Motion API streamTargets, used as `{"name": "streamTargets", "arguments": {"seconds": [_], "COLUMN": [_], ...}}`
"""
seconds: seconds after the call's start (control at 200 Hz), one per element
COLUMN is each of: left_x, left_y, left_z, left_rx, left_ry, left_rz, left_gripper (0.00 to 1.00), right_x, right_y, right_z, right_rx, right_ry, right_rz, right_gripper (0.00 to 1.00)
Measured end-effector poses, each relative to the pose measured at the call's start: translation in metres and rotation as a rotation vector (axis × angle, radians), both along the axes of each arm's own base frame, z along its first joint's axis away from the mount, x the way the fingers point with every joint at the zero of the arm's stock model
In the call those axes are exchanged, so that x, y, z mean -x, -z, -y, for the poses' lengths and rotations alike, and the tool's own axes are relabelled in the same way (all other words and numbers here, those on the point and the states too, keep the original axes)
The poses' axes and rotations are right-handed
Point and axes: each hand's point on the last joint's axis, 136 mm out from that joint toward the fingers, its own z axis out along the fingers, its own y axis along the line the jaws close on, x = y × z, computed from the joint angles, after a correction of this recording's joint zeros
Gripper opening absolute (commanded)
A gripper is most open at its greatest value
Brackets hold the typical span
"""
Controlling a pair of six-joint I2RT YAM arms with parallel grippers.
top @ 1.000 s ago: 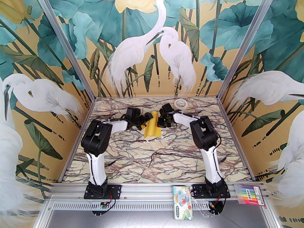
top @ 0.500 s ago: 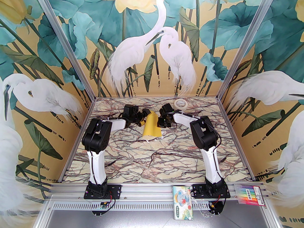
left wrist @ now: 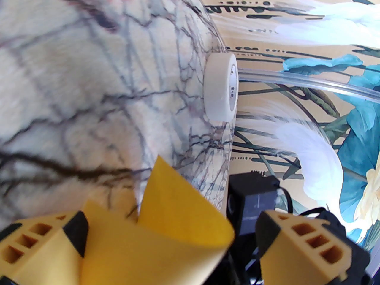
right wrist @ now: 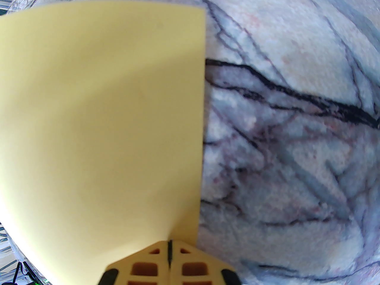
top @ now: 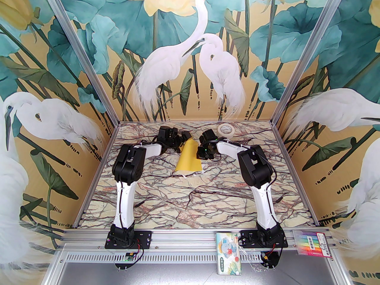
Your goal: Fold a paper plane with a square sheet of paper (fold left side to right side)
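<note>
The square sheet of paper [top: 188, 159] lay toward the far middle of the marble-patterned table [top: 178, 200], its near edge flat and its far end curled up off the surface between the two claws. The right gripper [top: 202, 153] sat at the sheet's right edge with its fingers pressed together, and in the right wrist view [right wrist: 169, 248] they pinched the sheet [right wrist: 104, 114] at its margin. The left gripper [top: 183, 141] was spread wide; in the left wrist view [left wrist: 172, 227] the raised, curled corner of the sheet [left wrist: 166, 218] stood in the gap between the yellow fingers [left wrist: 35, 248], whether touching them I could not tell.

A cream tape roll [top: 226, 129] lay near the back wall, with small print on its core [left wrist: 231, 88] too tiny to read. On the near rail rested a packet with a cartoon elephant [top: 229, 253] and a pack of coloured markers [top: 311, 242], their labels illegible. Murals of white egrets and lotus leaves [top: 190, 55] covered the walls
</note>
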Motion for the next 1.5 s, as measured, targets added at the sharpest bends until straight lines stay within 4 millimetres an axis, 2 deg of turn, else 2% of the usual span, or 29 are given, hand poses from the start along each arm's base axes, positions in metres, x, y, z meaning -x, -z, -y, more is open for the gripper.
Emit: {"name": "streamTargets", "arguments": {"seconds": [0.135,0.435,0.7,1.145,1.345,1.5], "left_x": [0.013,0.073,0.106,0.132,0.129,0.126], "left_y": [0.002,0.006,0.004,-0.015,-0.017,-0.009], "left_z": [0.004,-0.011,-0.027,-0.044,-0.051,-0.060], "left_rx": [-0.007,-0.031,-0.045,-0.038,-0.035,-0.092], "left_ry": [0.036,0.088,0.076,0.037,0.010,-0.022], "left_rz": [0.008,-0.058,-0.113,-0.121,-0.128,-0.138], "left_gripper": [0.99,0.99,0.99,0.99,0.99,0.99], "right_x": [0.000,0.000,0.000,0.000,0.000,0.000], "right_y": [0.000,0.000,0.000,0.000,0.000,0.000], "right_z": [0.000,0.000,0.000,0.000,0.000,0.000], "right_rx": [0.000,0.000,0.000,0.000,-0.002,-0.002], "right_ry": [0.000,0.000,0.000,0.001,0.001,0.003], "right_rz": [0.000,0.000,0.000,0.001,0.003,0.002], "right_gripper": [0.00,0.00,0.00,0.00,0.00,0.00]}}
